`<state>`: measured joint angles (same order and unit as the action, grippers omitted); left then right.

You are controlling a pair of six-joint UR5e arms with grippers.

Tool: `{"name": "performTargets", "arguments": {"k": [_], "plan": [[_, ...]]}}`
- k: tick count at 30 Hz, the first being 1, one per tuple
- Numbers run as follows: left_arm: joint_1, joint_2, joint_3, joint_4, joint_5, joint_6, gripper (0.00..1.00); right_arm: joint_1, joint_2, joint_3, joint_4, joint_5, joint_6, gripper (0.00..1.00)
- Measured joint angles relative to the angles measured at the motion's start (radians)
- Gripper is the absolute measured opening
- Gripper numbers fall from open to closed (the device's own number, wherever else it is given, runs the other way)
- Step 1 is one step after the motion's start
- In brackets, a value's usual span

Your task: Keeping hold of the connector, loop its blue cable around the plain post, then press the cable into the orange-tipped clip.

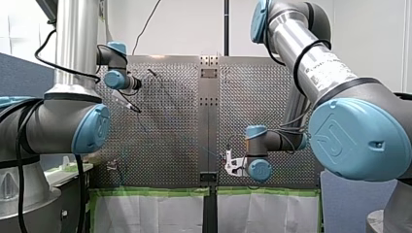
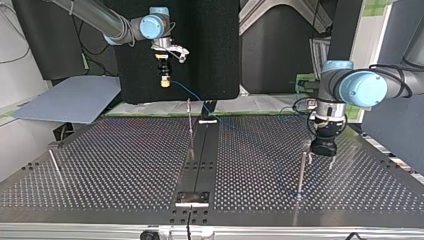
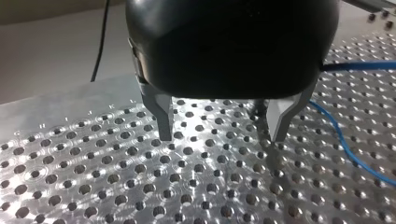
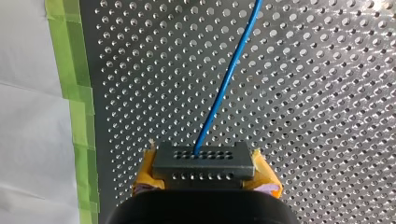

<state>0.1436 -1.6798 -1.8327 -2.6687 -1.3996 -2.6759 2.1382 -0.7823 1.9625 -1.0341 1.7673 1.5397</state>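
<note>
Right gripper pinching the dark connector between yellow pads, plain only in its wrist view, blue cable running straight ahead from the connector, left gripper spread.

Arms: 2, my left arm and my right arm. Grippers: 2, one per arm, my left gripper and my right gripper. Connector: 1. Blue cable: 1. Perforated table: 1. Thin rods on it: 3 in the top view, first rod at 12 o'clock from the table centre, second rod at 3 o'clock, third rod at 9 o'clock
</note>
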Motion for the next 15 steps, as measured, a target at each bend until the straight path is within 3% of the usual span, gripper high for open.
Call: {"name": "performTargets", "arguments": {"k": [6,15], "plan": [[0.005,0.005,0.0,-0.057,-0.031,0.062,0.98,0.0,0.0,0.0,0.0,0.0,-0.001,0.0],[-0.002,0.004,0.0,-0.15,-0.12,0.155,0.98,0.001,0.0,0.0,0.0,0.0,-0.001,0.0]]}}
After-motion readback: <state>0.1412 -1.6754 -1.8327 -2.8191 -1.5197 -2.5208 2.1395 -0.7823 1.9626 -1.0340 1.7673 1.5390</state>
